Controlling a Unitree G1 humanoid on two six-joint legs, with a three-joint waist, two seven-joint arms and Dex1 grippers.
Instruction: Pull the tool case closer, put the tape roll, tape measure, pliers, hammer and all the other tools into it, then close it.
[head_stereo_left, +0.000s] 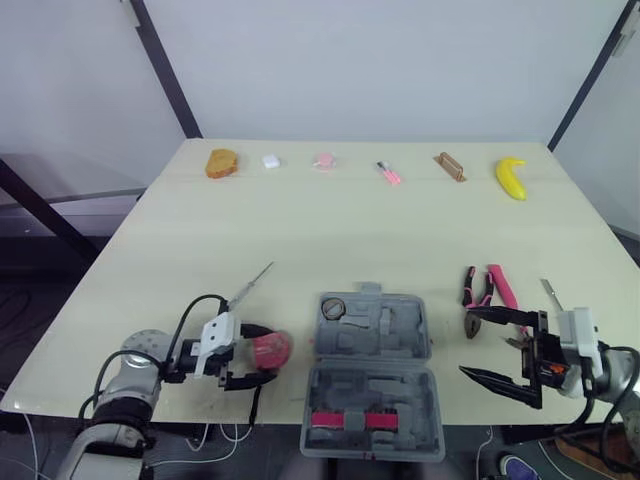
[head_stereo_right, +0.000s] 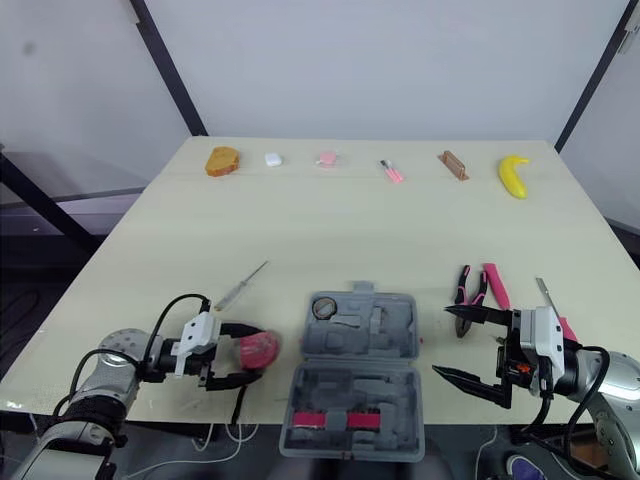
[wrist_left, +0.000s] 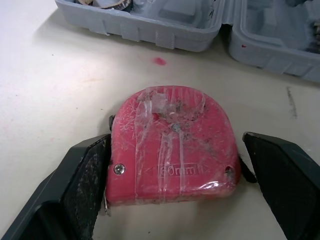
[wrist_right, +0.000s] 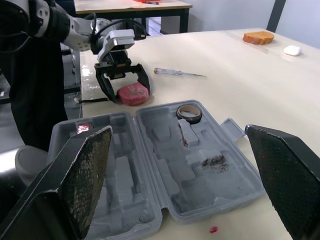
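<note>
With my left gripper (head_stereo_left: 262, 352) spread open astride the red tape measure (wrist_left: 172, 145), which lies on the table (head_stereo_left: 350, 230) just left of the open tool case (head_stereo_left: 375, 385), I'd centre up and squeeze squarely on its sides, right gripper (head_stereo_left: 467, 342) hanging open beside the case

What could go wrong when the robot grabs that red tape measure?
The left gripper is open around the tape measure, one finger touching it and the other apart, so closing might shove it sideways. Its glossy tape wrap could slip. The tool case wall is close ahead, so a low carry might bump it.
</note>
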